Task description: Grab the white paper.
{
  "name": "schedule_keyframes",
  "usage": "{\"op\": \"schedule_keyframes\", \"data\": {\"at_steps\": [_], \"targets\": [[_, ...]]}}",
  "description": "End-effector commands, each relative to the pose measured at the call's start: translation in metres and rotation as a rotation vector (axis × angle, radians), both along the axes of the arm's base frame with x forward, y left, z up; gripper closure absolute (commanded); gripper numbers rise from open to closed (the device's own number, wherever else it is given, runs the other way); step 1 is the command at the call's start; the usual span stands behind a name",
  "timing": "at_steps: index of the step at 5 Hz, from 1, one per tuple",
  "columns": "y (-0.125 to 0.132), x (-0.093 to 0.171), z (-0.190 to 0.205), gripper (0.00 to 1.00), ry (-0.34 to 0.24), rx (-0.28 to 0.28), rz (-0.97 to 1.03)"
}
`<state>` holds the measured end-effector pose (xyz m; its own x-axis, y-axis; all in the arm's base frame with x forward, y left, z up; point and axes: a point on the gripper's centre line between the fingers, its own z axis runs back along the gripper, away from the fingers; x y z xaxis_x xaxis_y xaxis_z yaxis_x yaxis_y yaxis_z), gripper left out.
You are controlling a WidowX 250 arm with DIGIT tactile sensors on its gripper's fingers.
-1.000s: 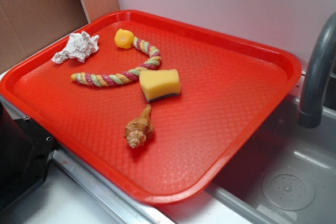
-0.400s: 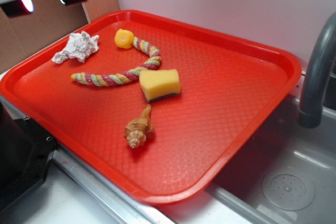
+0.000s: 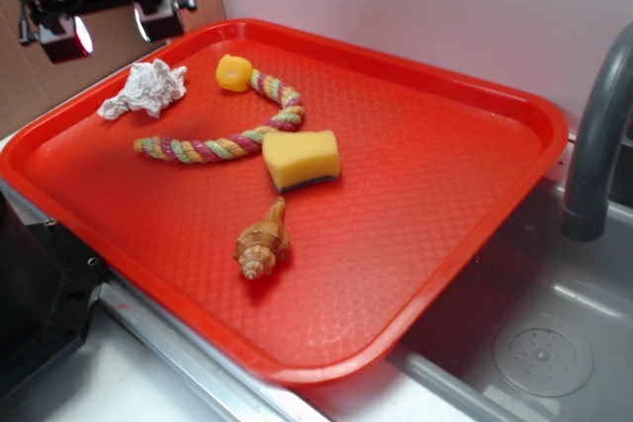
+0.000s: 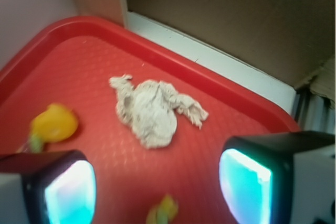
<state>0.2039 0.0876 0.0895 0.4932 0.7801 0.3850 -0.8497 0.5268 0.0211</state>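
Tool: the tool [image 3: 111, 29] is up in the air at the far left, its two fingers wide apart, holding nothing.
White paper: the white paper [image 3: 145, 88] lies on the red tray [image 3: 445, 185], far left corner, just below the tool.
Near it: yellow ball [image 3: 234, 72] to its right.

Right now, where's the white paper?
In the exterior view, the paper lies in the tray's far left corner, left of the yellow ball, below the gripper.
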Motion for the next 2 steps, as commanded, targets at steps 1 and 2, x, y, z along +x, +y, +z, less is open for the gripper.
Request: {"op": "schedule_keyframes", "data": {"at_steps": [1, 2], "targets": [[0.031, 0.016, -0.034, 0.0, -0.004, 0.02, 0.009], [0.037, 0.02, -0.047, 0.0, 0.024, 0.0, 0.017]]}}
